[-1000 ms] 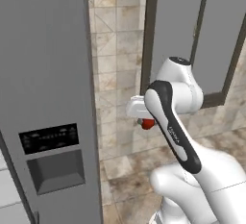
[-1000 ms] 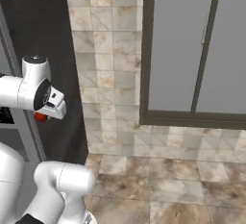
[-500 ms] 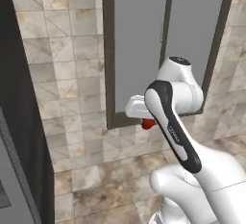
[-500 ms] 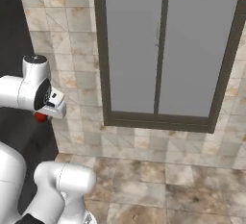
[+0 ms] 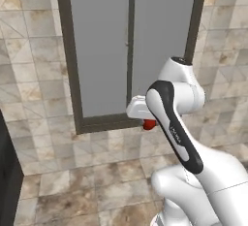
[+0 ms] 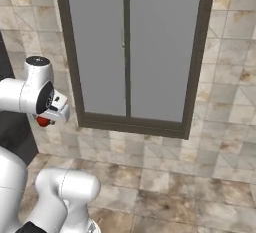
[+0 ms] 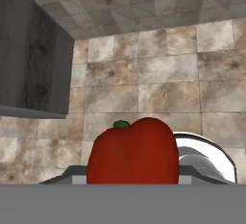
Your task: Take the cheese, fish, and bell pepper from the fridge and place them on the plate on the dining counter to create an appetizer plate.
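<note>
The pepper [image 7: 132, 151] is held clamped in the gripper [image 5: 149, 123], carried above the tiled floor [image 7: 158, 83] facing a window [image 5: 130, 45]. Plate and table are unsighted; the pepper could be shaken loose during base travel if the grip is shallow.

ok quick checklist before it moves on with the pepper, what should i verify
1. Bell pepper in the end effector: ok, it sits red and close at the bottom of the hand view.
2. Pepper whole, green stem showing: ok.
3. Grip firm enough for travel: cannot tell, the fingers are hidden behind the pepper.
4. Floor below the hand bare of obstacles: ok.
5. Room between arm and window: ok, a gap shows in the right base view.
6. Route to the plate: cannot tell.
</note>
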